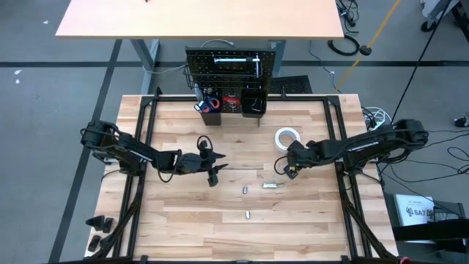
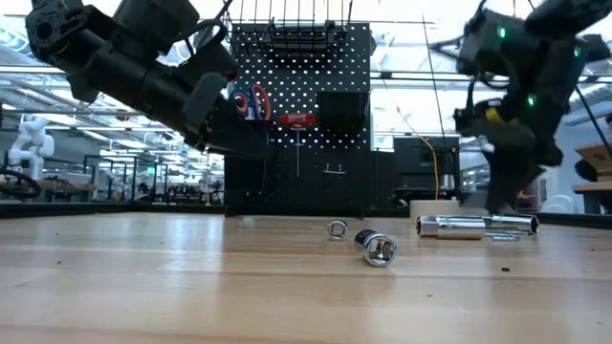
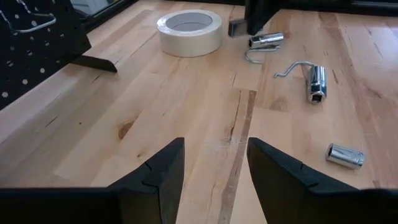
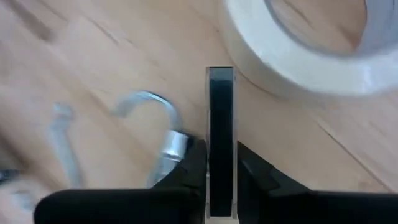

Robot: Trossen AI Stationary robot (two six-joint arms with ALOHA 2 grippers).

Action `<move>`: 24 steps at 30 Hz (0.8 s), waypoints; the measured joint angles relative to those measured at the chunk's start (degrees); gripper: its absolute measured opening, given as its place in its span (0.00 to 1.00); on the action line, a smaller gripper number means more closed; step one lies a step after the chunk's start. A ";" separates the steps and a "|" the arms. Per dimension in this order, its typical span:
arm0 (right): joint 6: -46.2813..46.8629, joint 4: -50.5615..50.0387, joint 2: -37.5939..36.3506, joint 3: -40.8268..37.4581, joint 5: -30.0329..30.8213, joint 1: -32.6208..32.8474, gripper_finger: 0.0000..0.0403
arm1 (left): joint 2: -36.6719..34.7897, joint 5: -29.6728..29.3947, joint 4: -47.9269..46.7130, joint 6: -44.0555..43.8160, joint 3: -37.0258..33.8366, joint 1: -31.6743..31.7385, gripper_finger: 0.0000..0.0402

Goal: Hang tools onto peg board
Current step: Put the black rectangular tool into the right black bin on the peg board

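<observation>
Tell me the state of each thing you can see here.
Left gripper: jaws open, empty.
Right gripper: jaws closed on thin dark flat piece.
White tape roll: lying flat on wooden table.
Chrome cylindrical socket: on its side, loose.
Black perforated peg board: upright.

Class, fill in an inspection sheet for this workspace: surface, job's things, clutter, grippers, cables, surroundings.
Surface: wooden tabletop, bare in front.
Job's things: peg board upright at the far edge, bins holding tools; white tape roll lying flat; long silver socket on the wood.
Clutter: loose sockets, a wire hook.
Grippers: left gripper open, above bare wood; right gripper shut on a thin black piece beside the tape roll.
Cables: on the floor, right of the table.
Surroundings: another table behind.
</observation>
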 joint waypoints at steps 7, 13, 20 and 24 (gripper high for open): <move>-0.58 -2.29 -2.18 7.00 5.19 5.48 0.09 | 0.01 6.78 7.71 -0.94 0.00 -0.43 0.44; -8.17 12.62 -1.50 7.79 7.62 9.67 0.09 | 0.01 12.39 15.22 -1.02 0.00 -0.44 0.44; -18.67 30.76 0.83 7.84 4.72 11.50 0.09 | 0.01 14.94 24.33 -2.71 0.00 -1.27 0.44; -22.59 37.66 2.61 7.84 3.57 11.40 0.09 | 0.01 12.68 25.72 -2.97 0.36 -1.29 0.44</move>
